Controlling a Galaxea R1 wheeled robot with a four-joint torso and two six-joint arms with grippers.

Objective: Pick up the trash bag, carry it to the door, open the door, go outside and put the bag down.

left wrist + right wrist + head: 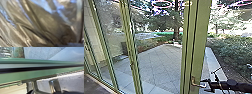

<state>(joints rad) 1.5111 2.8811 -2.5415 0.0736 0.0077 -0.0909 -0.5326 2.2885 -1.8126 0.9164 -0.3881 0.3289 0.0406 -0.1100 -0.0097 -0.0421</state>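
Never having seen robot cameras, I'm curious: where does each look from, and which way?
Head view: high up, facing forward and down at paving beyond glass; right arm and right gripper show beside the handle.
Left wrist view: on that arm, facing the crinkled trash bag; robot parts are hard to make out.
Right wrist view: on that arm, facing the green frame; edge shapes may be robot parts.
Shared: head and right wrist views show frame, handle, paving.

My right arm (240,86), lower right of the head view: black, roughly cylindrical, with a rounded bulge on its upper edge. My right gripper (204,84), at the arm's end: dark, slimmer, angular in outline. Above the arm, thin dark strands (216,75), possibly cables. Right wrist view, bottom edge: my blurred black parts (70,92), round-edged.
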